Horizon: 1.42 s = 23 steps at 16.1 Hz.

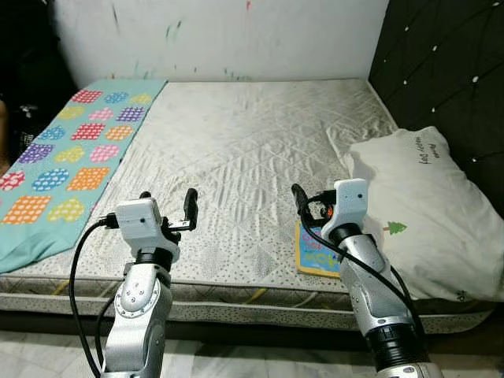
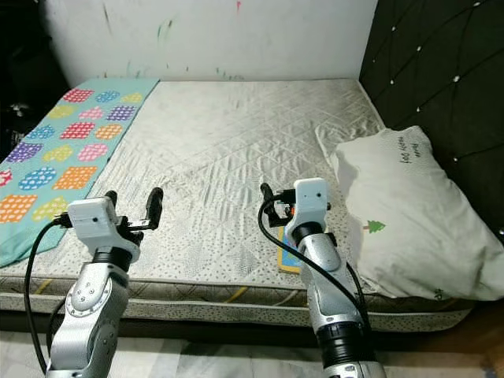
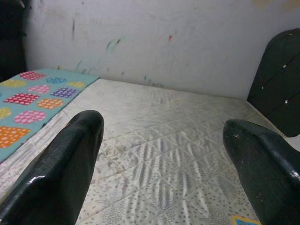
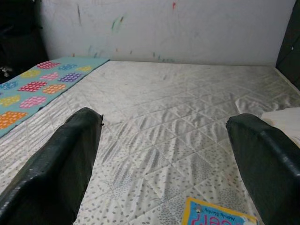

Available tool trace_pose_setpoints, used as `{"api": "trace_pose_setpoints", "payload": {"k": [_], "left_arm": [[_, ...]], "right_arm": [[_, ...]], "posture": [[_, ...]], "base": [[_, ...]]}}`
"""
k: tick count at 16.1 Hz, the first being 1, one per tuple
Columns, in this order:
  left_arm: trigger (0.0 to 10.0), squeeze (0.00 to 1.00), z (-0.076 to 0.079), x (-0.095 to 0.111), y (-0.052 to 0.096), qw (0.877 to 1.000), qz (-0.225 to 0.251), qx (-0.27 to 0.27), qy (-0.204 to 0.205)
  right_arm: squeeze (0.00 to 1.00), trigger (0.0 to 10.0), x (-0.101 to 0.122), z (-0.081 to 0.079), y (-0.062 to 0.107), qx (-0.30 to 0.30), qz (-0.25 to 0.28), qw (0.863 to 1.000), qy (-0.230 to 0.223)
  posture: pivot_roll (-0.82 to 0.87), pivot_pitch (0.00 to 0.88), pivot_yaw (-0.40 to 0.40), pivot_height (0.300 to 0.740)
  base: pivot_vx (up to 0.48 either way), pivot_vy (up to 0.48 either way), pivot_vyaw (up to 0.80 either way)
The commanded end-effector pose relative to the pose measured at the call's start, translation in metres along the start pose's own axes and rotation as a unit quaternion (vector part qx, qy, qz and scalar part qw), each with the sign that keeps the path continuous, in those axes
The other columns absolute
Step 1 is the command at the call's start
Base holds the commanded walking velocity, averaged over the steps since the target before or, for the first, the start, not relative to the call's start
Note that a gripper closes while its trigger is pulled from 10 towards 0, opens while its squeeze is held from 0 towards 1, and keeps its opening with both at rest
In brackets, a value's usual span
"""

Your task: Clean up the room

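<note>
Book (image 1: 315, 256) is seen lying flat at the near edge of the mattress (image 1: 236, 157), just left of the pillow (image 1: 425, 205). Right hand (image 4: 159, 164), released above it, should be lowered squarely; left hand (image 1: 167, 211) is held released.

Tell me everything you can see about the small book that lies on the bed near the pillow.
The book is thin and flat, with a yellow border around a light blue cover and some colourful lettering too small to read. It looks like a children's picture book. It lies closed on the quilted mattress near the front edge, close beside the white pillow; whether they touch cannot be told. The right claw hovers above it, open, and the right arm hides part of the cover.
</note>
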<state>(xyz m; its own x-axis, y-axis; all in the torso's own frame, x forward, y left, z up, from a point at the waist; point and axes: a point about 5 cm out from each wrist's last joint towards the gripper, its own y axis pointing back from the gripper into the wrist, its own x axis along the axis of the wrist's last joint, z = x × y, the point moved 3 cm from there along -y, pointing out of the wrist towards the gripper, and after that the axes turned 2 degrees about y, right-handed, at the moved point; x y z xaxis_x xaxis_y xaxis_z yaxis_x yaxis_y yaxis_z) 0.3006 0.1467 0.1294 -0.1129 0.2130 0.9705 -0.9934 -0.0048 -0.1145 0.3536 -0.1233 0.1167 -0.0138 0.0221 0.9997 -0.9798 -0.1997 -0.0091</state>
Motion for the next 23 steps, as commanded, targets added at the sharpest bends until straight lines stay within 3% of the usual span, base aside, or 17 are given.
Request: {"api": "trace_pose_setpoints", "payload": {"k": [1, 5, 14, 23], "left_arm": [[10.0, 0.0, -0.0021, 0.0027, -0.0005, 1.0, 0.004, 0.004, -0.002], [10.0, 0.0, 0.0057, 0.0022, -0.0008, 0.999, 0.003, -0.032, 0.007], [10.0, 0.0, 0.0057, 0.0018, -0.0012, 0.999, 0.001, -0.037, 0.006], [10.0, 0.0, 0.0046, -0.0014, -0.0028, 0.999, -0.007, -0.023, 0.022]], "right_arm": [[0.0, 10.0, 0.0059, -0.003, -0.0026, 0.006, 0.009, 1.0, 0.0], [0.0, 10.0, 0.0066, -0.0014, -0.0046, 0.005, 0.012, 1.0, -0.002], [0.0, 10.0, 0.0046, -0.0013, -0.0043, 0.003, 0.011, 1.0, -0.002], [0.0, 10.0, 0.001, 0.0033, -0.0037, -0.006, 0.004, 1.0, -0.008]], "posture": [[-0.14, 0.0, 0.055, 0.74], [-0.15, 0.0, 0.066, 0.74], [-0.15, 0.0, 0.07, 0.74], [-0.15, 0.0, 0.072, 0.74]], "base": [[0.0, 0.0, 0.0], [0.19, 0.0, 0.0], [0.393, 0.0, 0.0], [0.0, 0.076, -0.05]]}}
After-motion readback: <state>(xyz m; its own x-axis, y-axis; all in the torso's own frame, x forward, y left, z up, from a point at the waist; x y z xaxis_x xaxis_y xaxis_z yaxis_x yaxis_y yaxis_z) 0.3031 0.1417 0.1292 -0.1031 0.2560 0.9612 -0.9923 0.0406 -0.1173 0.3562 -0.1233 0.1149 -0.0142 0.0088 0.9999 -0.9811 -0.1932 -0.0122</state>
